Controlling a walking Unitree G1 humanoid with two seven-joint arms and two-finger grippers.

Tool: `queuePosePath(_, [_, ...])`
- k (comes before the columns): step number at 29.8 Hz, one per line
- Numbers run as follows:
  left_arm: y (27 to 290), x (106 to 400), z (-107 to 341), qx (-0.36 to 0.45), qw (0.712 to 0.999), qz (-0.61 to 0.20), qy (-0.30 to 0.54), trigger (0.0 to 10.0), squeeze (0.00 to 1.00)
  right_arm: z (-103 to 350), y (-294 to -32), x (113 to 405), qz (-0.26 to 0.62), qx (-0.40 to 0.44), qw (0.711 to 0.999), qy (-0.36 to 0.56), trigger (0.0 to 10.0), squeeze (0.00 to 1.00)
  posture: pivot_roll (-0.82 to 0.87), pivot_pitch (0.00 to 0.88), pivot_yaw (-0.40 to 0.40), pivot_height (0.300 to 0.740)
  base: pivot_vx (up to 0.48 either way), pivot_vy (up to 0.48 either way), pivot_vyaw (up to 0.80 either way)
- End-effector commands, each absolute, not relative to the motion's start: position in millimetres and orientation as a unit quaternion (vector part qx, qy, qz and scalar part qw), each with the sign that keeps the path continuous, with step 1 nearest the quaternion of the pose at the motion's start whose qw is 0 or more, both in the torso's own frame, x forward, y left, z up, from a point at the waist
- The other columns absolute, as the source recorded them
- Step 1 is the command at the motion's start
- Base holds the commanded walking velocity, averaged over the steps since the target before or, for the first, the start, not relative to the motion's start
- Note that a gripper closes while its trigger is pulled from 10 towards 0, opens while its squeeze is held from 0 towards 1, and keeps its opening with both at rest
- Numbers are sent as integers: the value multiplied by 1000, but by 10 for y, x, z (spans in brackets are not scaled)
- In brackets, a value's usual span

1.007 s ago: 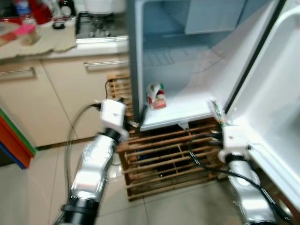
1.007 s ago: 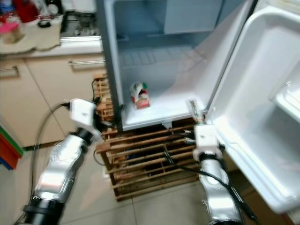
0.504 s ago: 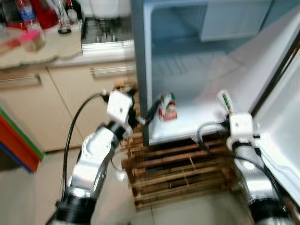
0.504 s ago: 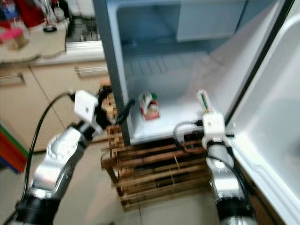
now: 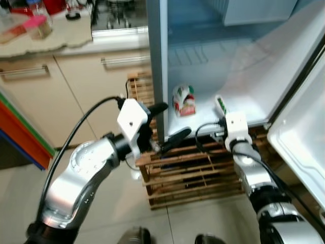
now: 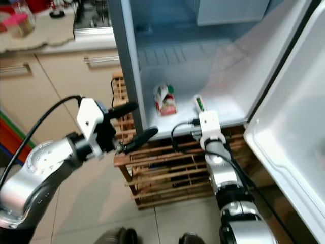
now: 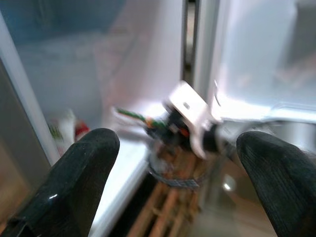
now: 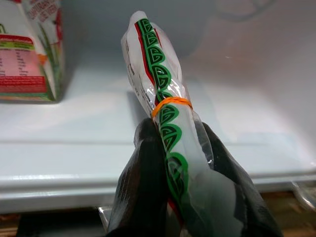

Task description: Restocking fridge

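Note:
My right gripper [image 8: 175, 132] is shut on a long clear packet [image 8: 159, 79] printed green and red, with an orange rubber band round it. The packet [image 5: 220, 103] reaches over the front of the open fridge's white bottom shelf [image 5: 244, 104]. A red, white and green carton [image 5: 184, 100] stands upright on that shelf, to the packet's left. My left gripper [image 5: 169, 122] is open and holds nothing, in front of the fridge's left wall [image 5: 156, 61]. In the left wrist view its fingers [image 7: 81, 173] frame the right wrist, with the blurred carton [image 7: 63, 129] beyond the left finger.
The fridge stands on a slatted wooden crate [image 5: 193, 168]. Its open door [image 5: 299, 137] swings out at the right. Beige cabinets [image 5: 51, 86] and a counter with a hob [image 5: 119, 18] lie to the left. A red and blue object [image 5: 20, 137] sits by the tiled floor.
The camera has shifted. My right gripper has lowered the packet towards the bottom shelf. My left gripper has reached towards the fridge's left edge.

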State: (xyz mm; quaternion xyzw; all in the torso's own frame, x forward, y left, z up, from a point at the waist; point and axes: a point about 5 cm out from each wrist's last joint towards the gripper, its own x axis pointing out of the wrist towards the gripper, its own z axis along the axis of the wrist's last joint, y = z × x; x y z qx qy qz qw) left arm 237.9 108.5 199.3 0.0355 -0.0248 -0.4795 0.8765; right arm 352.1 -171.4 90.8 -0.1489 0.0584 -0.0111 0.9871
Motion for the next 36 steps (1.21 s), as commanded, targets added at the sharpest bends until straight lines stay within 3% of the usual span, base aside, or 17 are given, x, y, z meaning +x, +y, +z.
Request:
queuePosePath(1, [1125, 2292, 2042, 46, 871, -489, -20, 10000, 0, 943, -1657, 3562, 5, -159, 986, 50, 0, 0, 289, 298, 49, 740, 0, 0, 0])
queuePosePath(11, [1200, 2057, 2061, 33, 886, -463, 13, 10000, 0, 1121, -1654, 3720, 2, -204, 978, 31, 0, 0, 344, 373, 55, 740, 0, 0, 0])
queuePosePath(12, [1201, 2030, 2065, 31, 886, -461, 16, 10000, 0, 1140, -1664, 3734, 1, -210, 977, 30, 10000, 0, 352, 381, 55, 740, 0, 0, 0])
queuePosePath(14, [1204, 1986, 2065, 28, 888, -458, 21, 10000, 0, 1171, -1679, 3753, -2, -218, 976, 25, 10000, 47, 356, 389, 56, 740, 0, 0, 0])
queuePosePath(15, [1204, 1963, 2061, 26, 889, -456, 24, 10000, 0, 1199, -1690, 3765, -5, -221, 975, 18, 10000, 761, 359, 395, 55, 740, 0, 0, 0])
queuePosePath(16, [1204, 1963, 2061, 26, 889, -456, 24, 10000, 0, 1199, -1690, 3765, -5, -221, 975, 18, 10000, 761, 359, 395, 55, 740, 0, 0, 0])
queuePosePath(17, [1205, 1946, 2055, 25, 891, -453, 27, 10000, 0, 1230, -1695, 3780, -7, -225, 974, 12, 10000, 1000, 360, 397, 55, 740, 0, 0, 0])
queuePosePath(36, [1160, 1881, 1983, 0, 904, -425, 52, 10000, 0, 1847, -1728, 3953, -41, -265, 956, -123, 10000, 1000, 341, 399, 18, 740, 0, 0, 0])
